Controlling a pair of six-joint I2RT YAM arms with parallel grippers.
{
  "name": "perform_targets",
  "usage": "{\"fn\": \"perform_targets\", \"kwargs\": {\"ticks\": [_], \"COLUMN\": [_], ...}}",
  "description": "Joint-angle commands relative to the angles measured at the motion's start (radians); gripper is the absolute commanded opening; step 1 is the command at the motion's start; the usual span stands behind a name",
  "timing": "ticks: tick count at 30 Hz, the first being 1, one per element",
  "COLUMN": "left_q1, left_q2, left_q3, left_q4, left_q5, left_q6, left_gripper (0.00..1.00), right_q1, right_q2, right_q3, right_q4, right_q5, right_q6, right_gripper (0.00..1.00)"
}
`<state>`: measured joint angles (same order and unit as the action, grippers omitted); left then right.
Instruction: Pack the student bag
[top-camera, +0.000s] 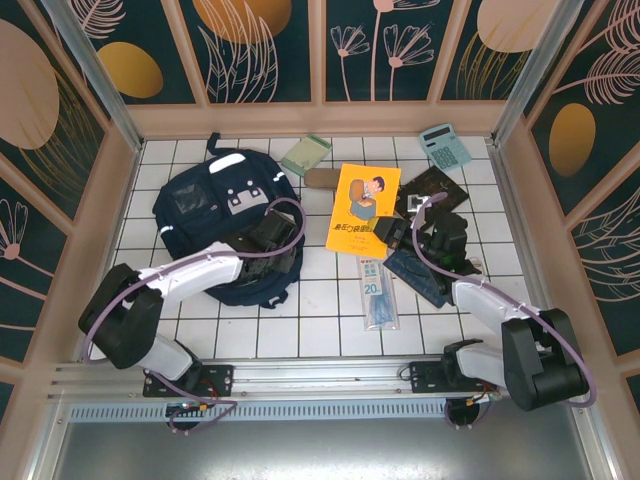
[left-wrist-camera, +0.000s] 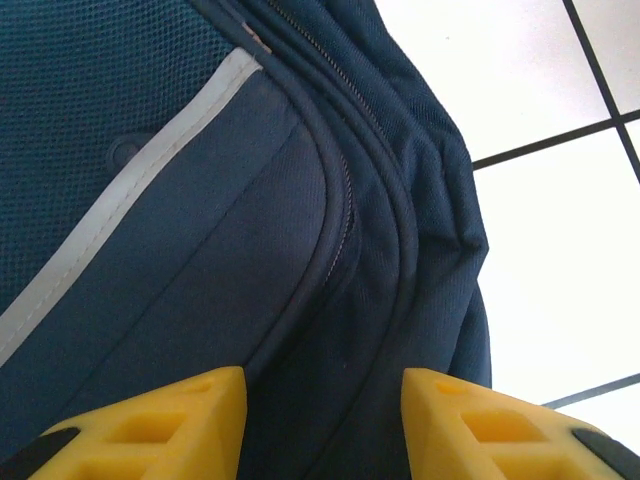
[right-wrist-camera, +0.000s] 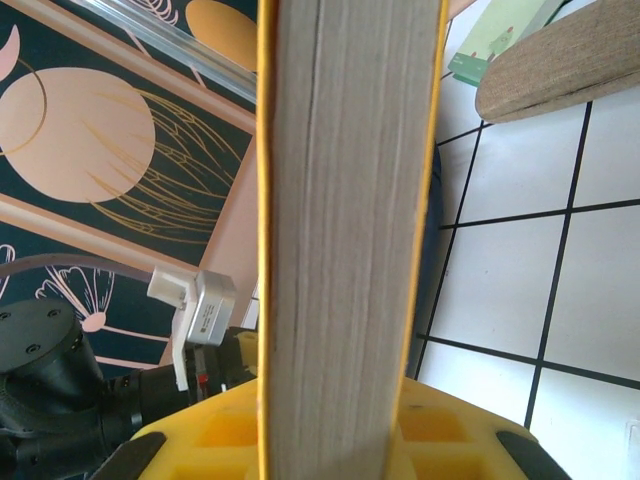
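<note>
The student bag (top-camera: 215, 210), a big navy backpack with a white stripe, lies at the left of the tiled table. My left gripper (top-camera: 268, 238) hovers over its right side. In the left wrist view the yellow fingers (left-wrist-camera: 190, 415) stand apart over the bag's zipper seam (left-wrist-camera: 345, 215), and the left gripper (left-wrist-camera: 322, 385) is open with only fabric below it. My right gripper (top-camera: 392, 236) is shut on an orange book (top-camera: 362, 205), holding it at its lower right corner. In the right wrist view the book's page edge (right-wrist-camera: 345, 200) stands upright between the jaws of the right gripper (right-wrist-camera: 330, 405).
A green notebook (top-camera: 305, 154) and a brown pouch (top-camera: 322, 177) lie behind the book. A calculator (top-camera: 445, 146) sits at the back right, with a black case (top-camera: 432, 186) near it. A blue ruler pack (top-camera: 378, 292) and a denim pouch (top-camera: 415, 272) lie in front. Walls enclose the table.
</note>
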<state>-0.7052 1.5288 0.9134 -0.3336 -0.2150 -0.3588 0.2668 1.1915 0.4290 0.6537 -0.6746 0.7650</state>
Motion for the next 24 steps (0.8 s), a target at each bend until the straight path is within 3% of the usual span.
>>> {"fn": "perform_targets", "kwargs": {"ticks": [1,8,16,22,24], "left_q1": [-0.001,-0.013,-0.034,-0.051,-0.053], "left_q2": [0.049,0.122,0.180,0.233,0.243], "left_q3": [0.047,0.088,0.109,0.132,0.137], "left_q4": [0.005,-0.009,-0.046,-0.067,-0.076], "left_q5": [-0.003,0.046,0.041,-0.027,-0.067], "left_q6": [0.039,0.074,0.096,0.096,0.088], "left_gripper": [0.45,0.46,0.61,0.59,0.51], "right_q1": [-0.009,-0.008,-0.009,-0.008,-0.008], "right_q2": [-0.039,-0.039,-0.029,-0.030,-0.029], "right_q3": [0.002,0.002,0.005,0.005,0.005], "right_q4": [0.113,0.110,0.112,0.111,0.109], "right_q5": [-0.023,-0.022,-0.022,-0.021,-0.021], "right_q6": [0.002,0.000,0.003,0.003,0.003], "right_gripper": [0.00,0.00,0.00,0.00,0.00]}}
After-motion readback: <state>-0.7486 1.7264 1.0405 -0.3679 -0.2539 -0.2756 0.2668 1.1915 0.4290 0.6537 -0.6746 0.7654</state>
